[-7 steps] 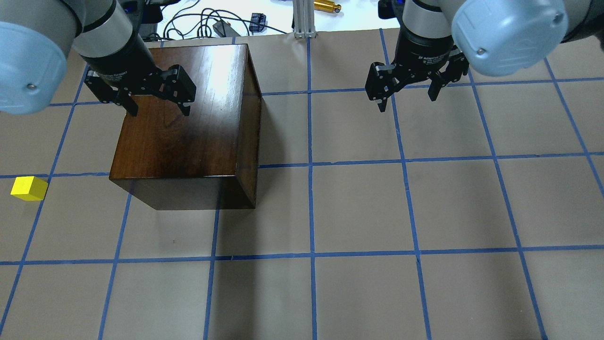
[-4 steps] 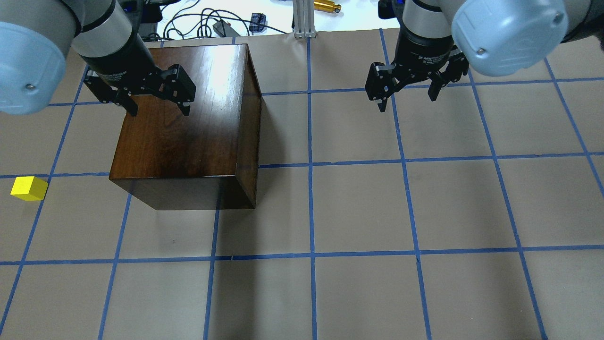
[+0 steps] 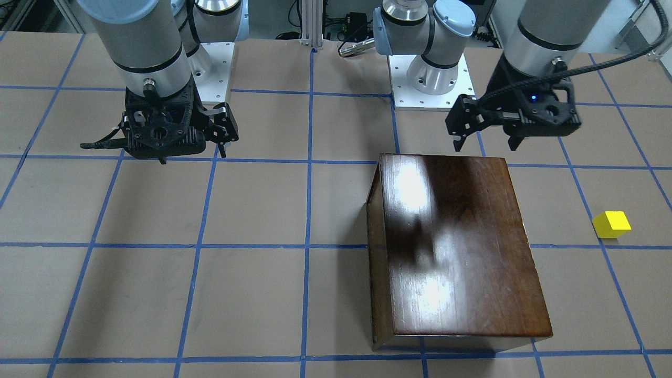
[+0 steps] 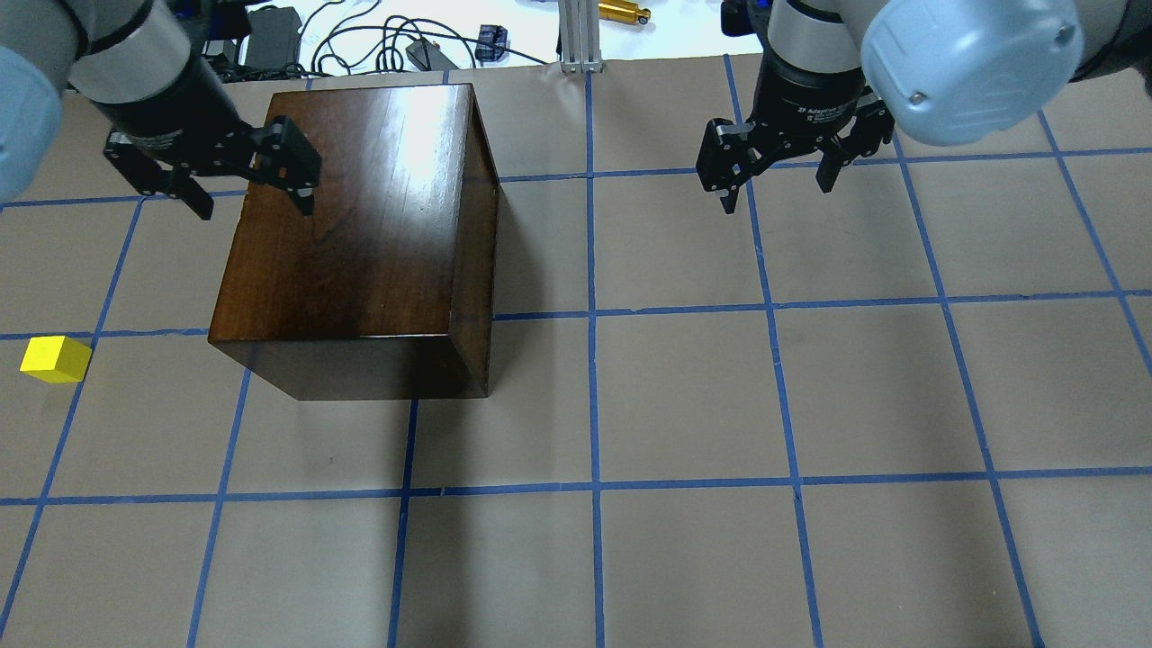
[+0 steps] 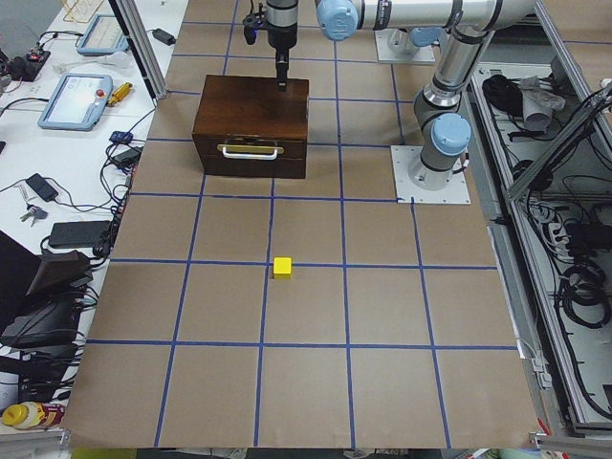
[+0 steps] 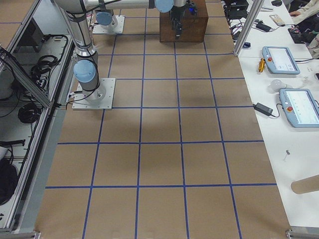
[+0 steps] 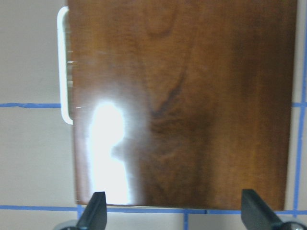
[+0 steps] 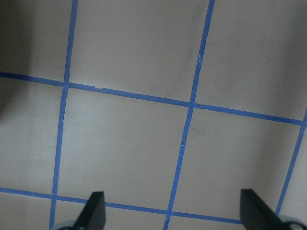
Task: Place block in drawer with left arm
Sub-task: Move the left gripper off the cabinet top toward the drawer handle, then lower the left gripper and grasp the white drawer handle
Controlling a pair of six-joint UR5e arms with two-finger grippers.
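The yellow block (image 4: 56, 358) lies on the paper-covered table, left of the dark-brown wooden box (image 4: 351, 243); it also shows in the front-facing view (image 3: 611, 224) and the exterior left view (image 5: 282, 267). The drawer is shut; its white handle (image 5: 251, 150) shows on the box's left side, and in the left wrist view (image 7: 62, 67). My left gripper (image 4: 255, 202) is open and empty, hovering over the box's rear left edge, far from the block. My right gripper (image 4: 776, 193) is open and empty above bare table.
Cables, a gold cylinder (image 4: 624, 12) and an aluminium post (image 4: 580, 36) lie past the table's far edge. The arm bases (image 3: 430, 79) stand at the robot's side. Blue tape lines grid the table.
My left gripper has moved left across the box top, from its middle-rear toward its left edge. The right arm, the box and the block have not moved.
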